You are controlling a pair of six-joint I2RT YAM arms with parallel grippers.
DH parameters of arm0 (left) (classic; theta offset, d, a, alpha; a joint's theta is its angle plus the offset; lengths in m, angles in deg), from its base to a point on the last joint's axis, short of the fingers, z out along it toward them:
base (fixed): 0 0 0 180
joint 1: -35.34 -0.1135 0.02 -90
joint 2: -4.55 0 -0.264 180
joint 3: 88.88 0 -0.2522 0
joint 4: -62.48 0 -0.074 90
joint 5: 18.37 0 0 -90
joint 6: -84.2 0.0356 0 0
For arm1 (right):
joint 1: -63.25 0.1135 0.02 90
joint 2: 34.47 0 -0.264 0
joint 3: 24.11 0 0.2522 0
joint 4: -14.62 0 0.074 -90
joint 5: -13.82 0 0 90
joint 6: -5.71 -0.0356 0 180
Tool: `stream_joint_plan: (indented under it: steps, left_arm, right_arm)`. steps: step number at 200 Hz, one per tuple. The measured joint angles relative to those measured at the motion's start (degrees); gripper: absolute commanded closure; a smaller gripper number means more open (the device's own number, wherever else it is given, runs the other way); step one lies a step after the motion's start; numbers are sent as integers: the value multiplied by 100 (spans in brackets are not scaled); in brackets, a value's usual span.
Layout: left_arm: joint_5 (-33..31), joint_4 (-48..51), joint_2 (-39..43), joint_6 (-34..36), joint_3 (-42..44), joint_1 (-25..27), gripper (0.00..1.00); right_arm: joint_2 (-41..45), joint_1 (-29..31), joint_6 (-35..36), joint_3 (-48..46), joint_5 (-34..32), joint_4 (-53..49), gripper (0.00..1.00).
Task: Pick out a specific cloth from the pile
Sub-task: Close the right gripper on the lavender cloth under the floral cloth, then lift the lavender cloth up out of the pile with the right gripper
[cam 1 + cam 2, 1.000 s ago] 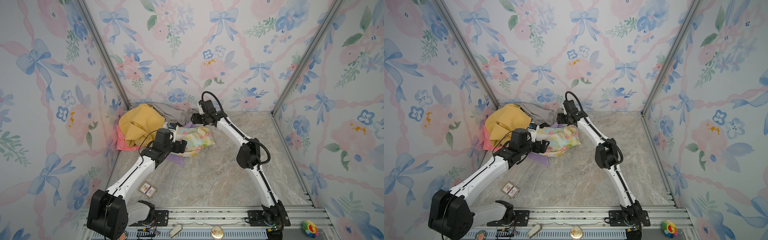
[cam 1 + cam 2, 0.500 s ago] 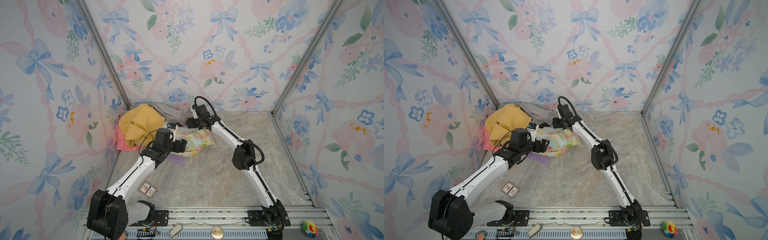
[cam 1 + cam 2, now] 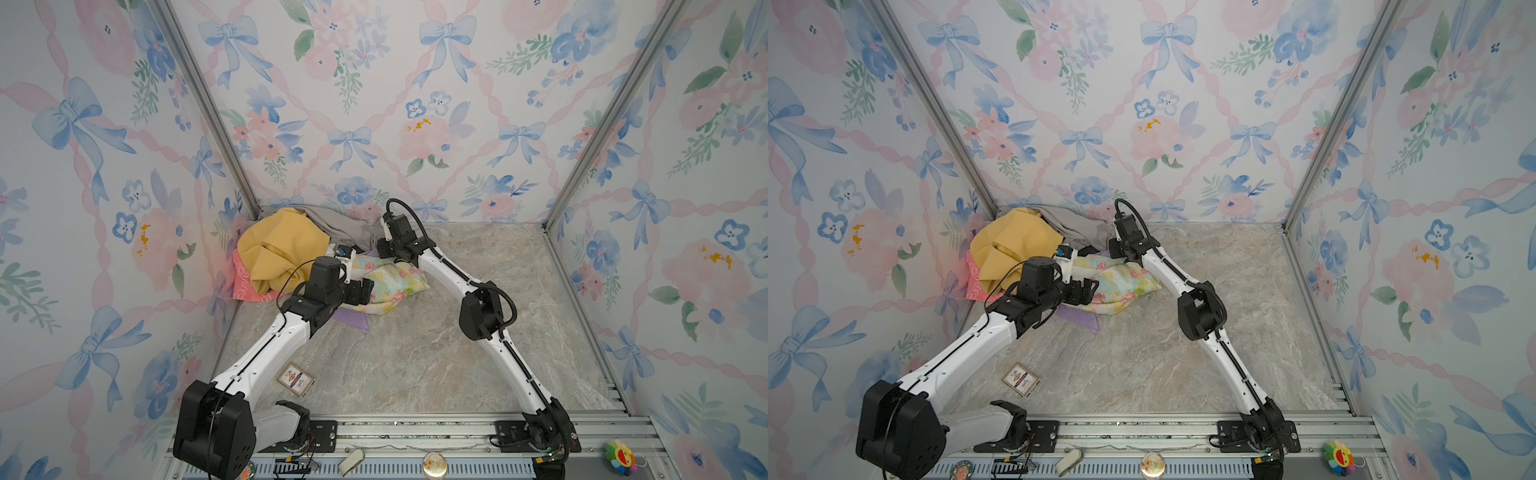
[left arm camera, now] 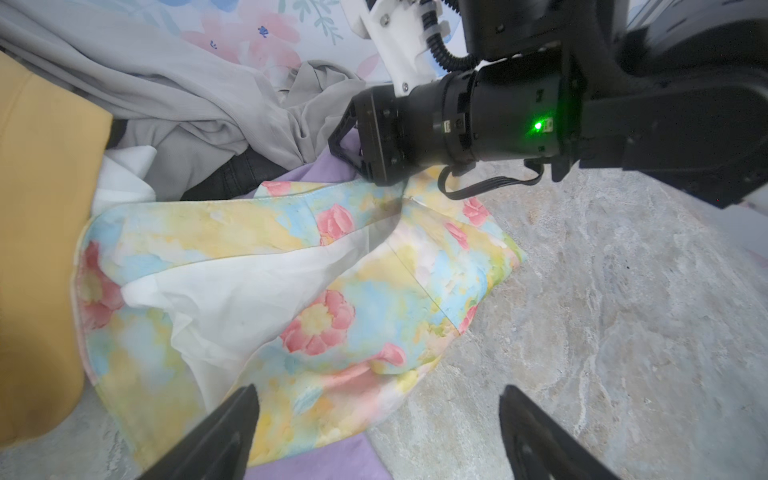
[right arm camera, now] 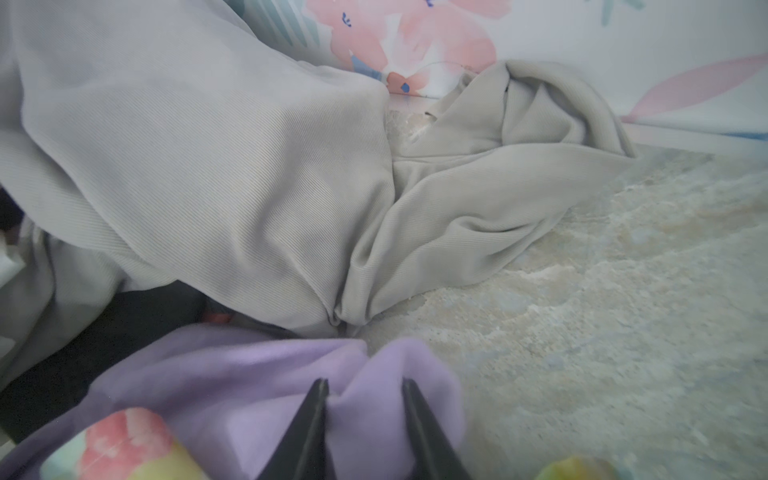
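Observation:
The pile sits in the back left corner: a mustard-yellow cloth (image 3: 282, 245), a grey cloth (image 3: 340, 226), a pink printed one (image 3: 245, 282) and a pastel floral cloth (image 3: 386, 278). The lilac cloth (image 5: 249, 374) lies under the floral cloth; one corner (image 3: 353, 320) pokes out in front. My right gripper (image 5: 363, 382) is at the pile's back edge, shut on a bunched fold of the lilac cloth. My left gripper (image 4: 378, 390) hovers open just over the floral cloth's front edge, holding nothing; the lilac corner (image 4: 320, 461) shows below it.
A small printed card (image 3: 296, 380) lies on the marble floor by the left arm. Flowered walls close in the left, back and right sides. A metal rail (image 3: 415, 428) with small odds and ends runs along the front.
My right gripper has swung left to the pile's back edge, lowered, and closed on the lilac fold. The left arm has stayed where it was.

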Motion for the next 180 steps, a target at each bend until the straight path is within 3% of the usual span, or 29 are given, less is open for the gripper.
stream_joint_plan:
  steps: [61,141,180]
  left_arm:
    - [-33,-81,0,-85,0,0,10]
    - [-140,-190,273,-291,68,-227,11]
    - [-186,-254,385,-365,107,-400,11]
  right_arm:
    - [144,153,273,-223,-120,533,100]
    - [1711,356,579,-391,-291,769,100]
    - [1950,483,767,-284,-472,997,100]
